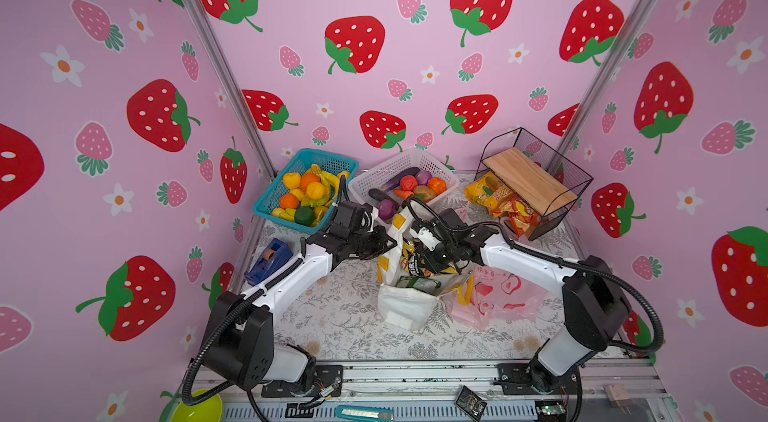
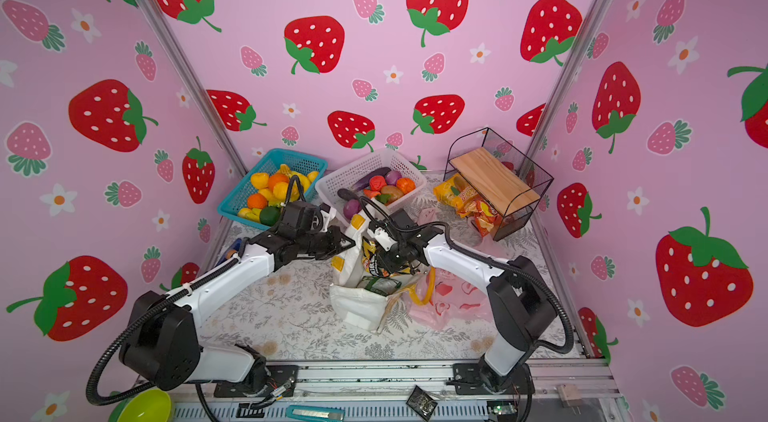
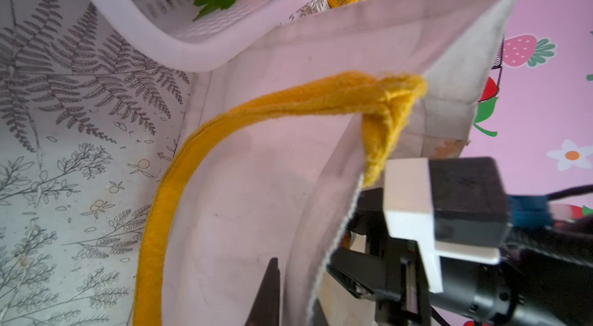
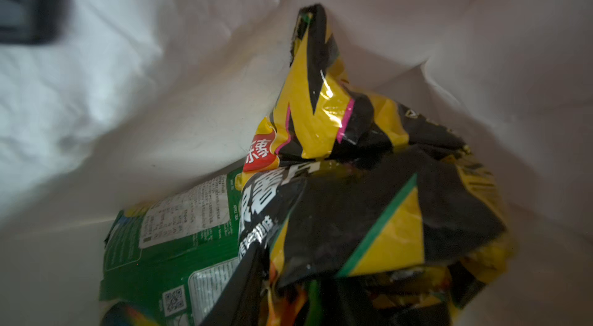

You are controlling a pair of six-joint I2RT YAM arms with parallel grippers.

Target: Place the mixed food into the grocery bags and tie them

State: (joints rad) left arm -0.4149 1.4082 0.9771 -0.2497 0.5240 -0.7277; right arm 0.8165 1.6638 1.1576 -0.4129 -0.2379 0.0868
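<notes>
Fern-print table, strawberry walls. 1 white tote, yellow handles, upright at table's middle; contents: 1 black-yellow packet, 1 green packet. 1 pink bag, flat, just beside tote toward right edge. Left gripper: pinching tote's rim. Right gripper: inside tote's mouth; partly open.

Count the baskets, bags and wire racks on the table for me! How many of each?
Baskets: 2, the blue basket and the white basket
Bags: 2, the white tote and the pink plastic bag
Wire racks: 1, the wire rack
Total: 5
</notes>
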